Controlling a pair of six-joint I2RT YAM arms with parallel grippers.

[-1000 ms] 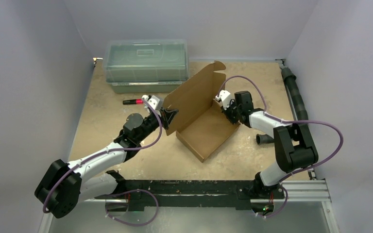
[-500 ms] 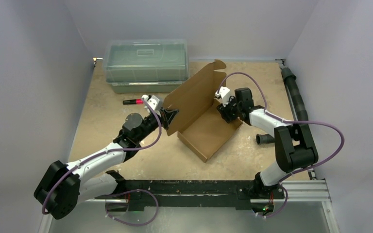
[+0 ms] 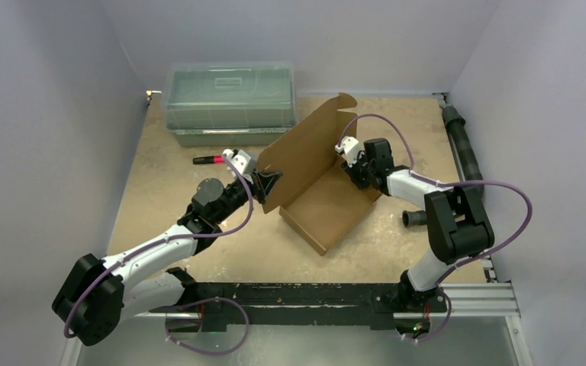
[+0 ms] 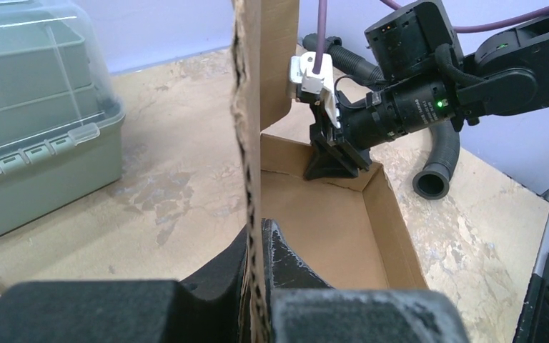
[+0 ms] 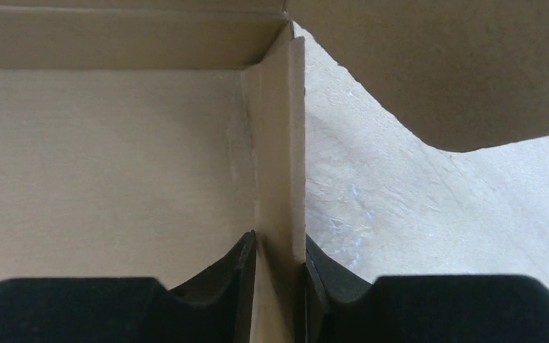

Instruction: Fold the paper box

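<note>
The plain brown corrugated cardboard box sits mid-way across the worn beige table. Its shallow tray is open and its lid stands upright along the tray's left side. The left gripper pinches the lid's near edge, and the right gripper pinches the tray's far right wall. A thin red-and-black pen lies left of the box, and a black ribbed hose lies to its right. Behind the box stands a clear greenish plastic lidded bin. Whether the lid's tip touches the bin, I cannot tell.
</note>
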